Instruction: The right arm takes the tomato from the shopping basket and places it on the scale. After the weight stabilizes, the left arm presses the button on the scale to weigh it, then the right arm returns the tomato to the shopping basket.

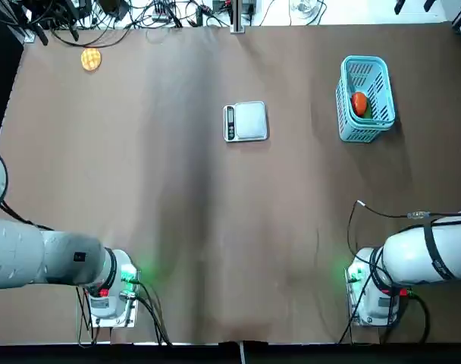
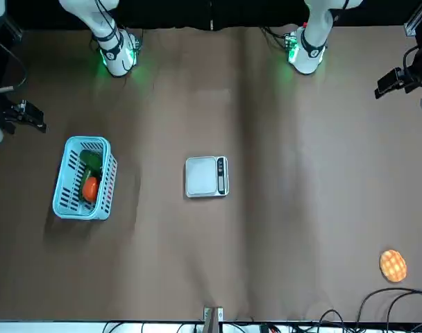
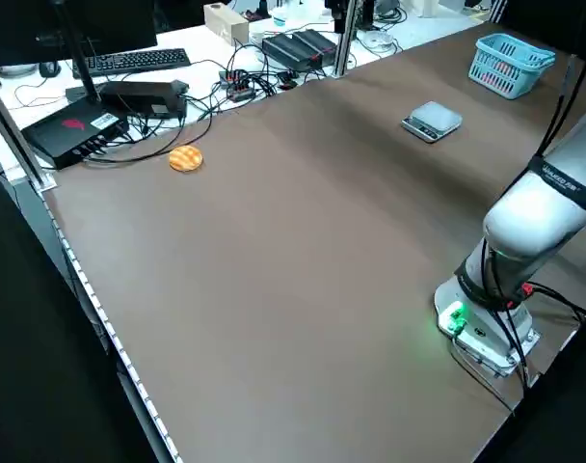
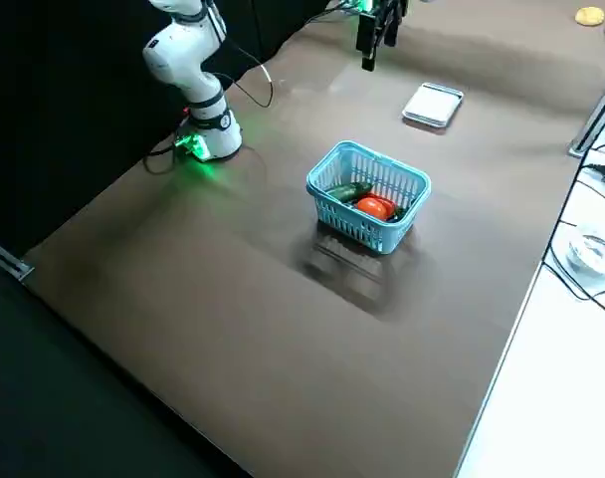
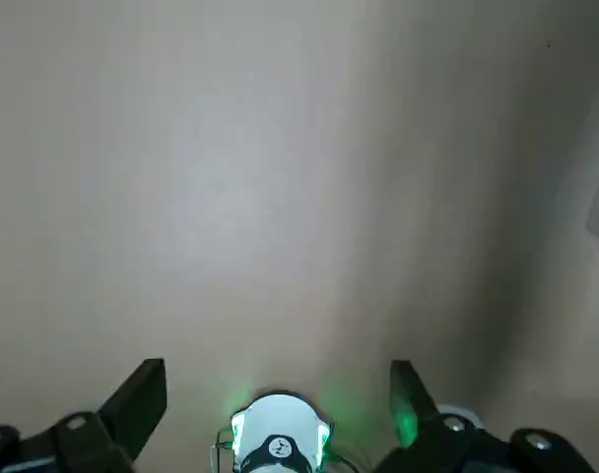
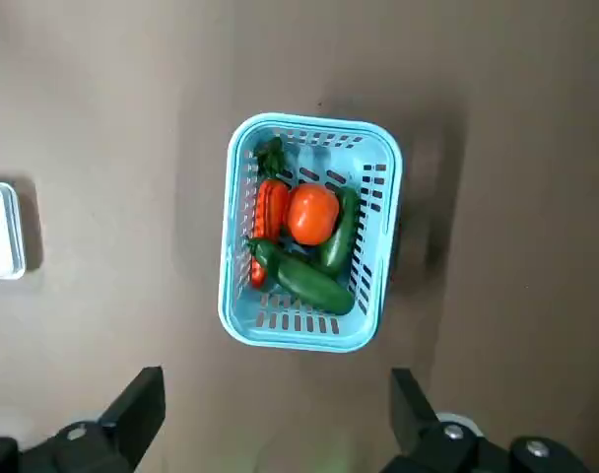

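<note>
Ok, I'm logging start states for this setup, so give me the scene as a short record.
tomato: in the basket, among other vegetables
basket: light blue, upright on the table
scale: nothing on its platform
right end effector: open, above the table near the basket
left end effector: open, above the table, holding nothing

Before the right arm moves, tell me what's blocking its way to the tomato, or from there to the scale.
Nothing visible covers the tomato beneath the open right gripper, though vegetables crowd it. Towards the scale, only the basket's wall stands in the way; beyond it lies bare table.
</note>
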